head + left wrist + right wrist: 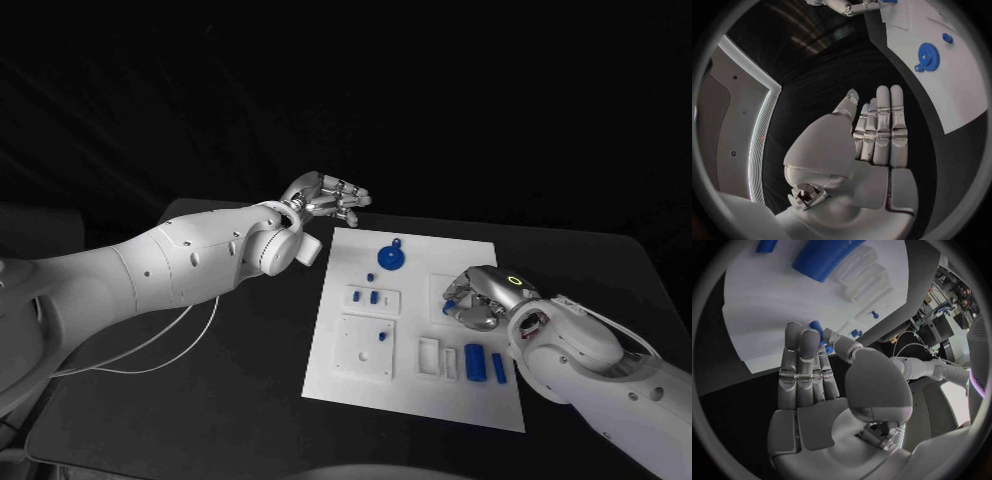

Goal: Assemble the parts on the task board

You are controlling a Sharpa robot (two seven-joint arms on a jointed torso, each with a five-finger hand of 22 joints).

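Parts are laid across the board, a gear at its far edge. A small blue part seems pinched at the right hand's fingertips over the board's right side, presumably for insertion. The left hand is kept flat, released, beyond the far-left corner, probably clear of the work.

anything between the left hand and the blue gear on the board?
No parts. In the head view, bare black table and blank white board lie between the left hand and the blue gear.
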